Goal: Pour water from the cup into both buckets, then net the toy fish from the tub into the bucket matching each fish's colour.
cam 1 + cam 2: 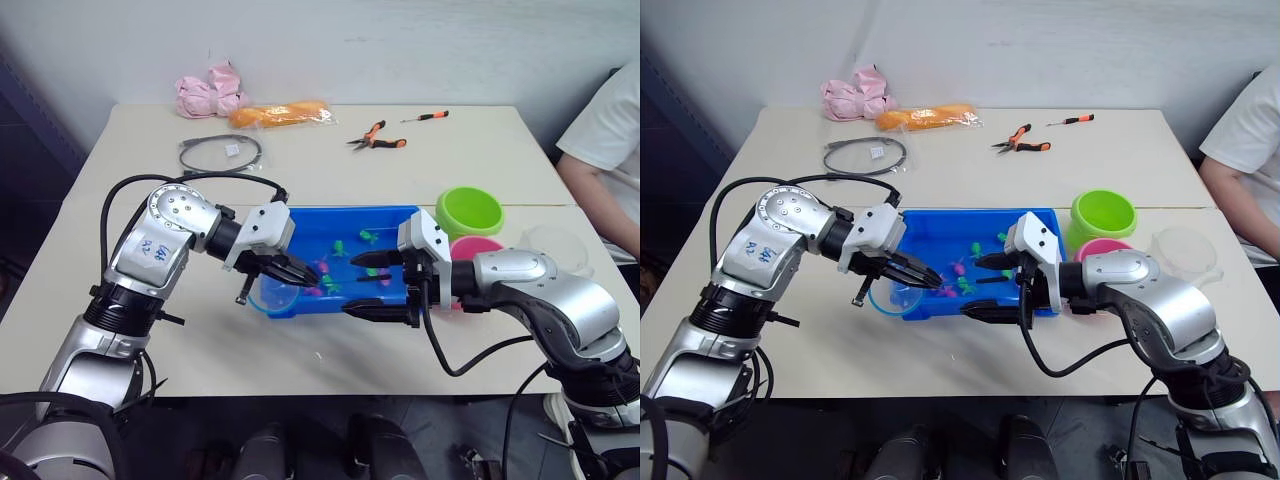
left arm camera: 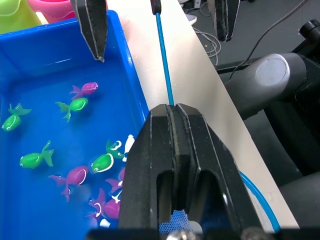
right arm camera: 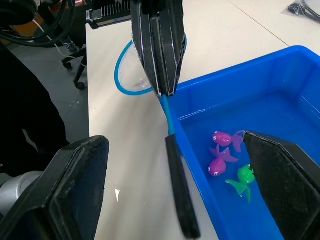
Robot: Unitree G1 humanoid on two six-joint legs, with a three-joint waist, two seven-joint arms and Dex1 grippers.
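The left gripper (image 1: pixel 290 270) is clamped on the light-blue-rimmed mesh net (image 3: pixel 131 70); the right gripper (image 1: pixel 385 285) is spread wide around its thin stick handle (image 3: pixel 181 200). Centre the handle between the right fingers and close them firmly before the left releases. Keep the hoop near the shallow blue plastic tub (image 1: pixel 310 225).

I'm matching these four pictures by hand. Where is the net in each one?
Left eye view: net at the tub's near left corner, under the left gripper.
Right eye view: same corner.
Left wrist view: its blue rod, beside the tub's wall.
Right wrist view: hoop behind the left gripper, beside the tub.
Shared landmark: the blue tub.
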